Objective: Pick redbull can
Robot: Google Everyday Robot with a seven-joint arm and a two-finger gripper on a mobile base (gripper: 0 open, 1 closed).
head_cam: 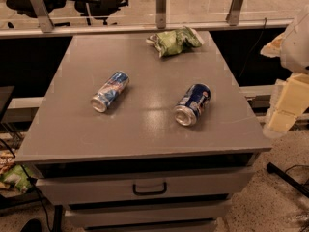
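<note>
The redbull can (110, 91), slim and light blue and silver with red marks, lies on its side on the left half of the grey cabinet top (145, 134), its silver top facing the front left. My gripper (284, 111) hangs at the right edge of the view, past the cabinet's right side and far right of the can. It holds nothing that I can see.
A fatter dark blue can (192, 104) lies on its side right of centre. A green chip bag (174, 41) lies at the back of the top. Drawers (149, 188) are below the front edge. A rail with glass (161, 13) runs behind.
</note>
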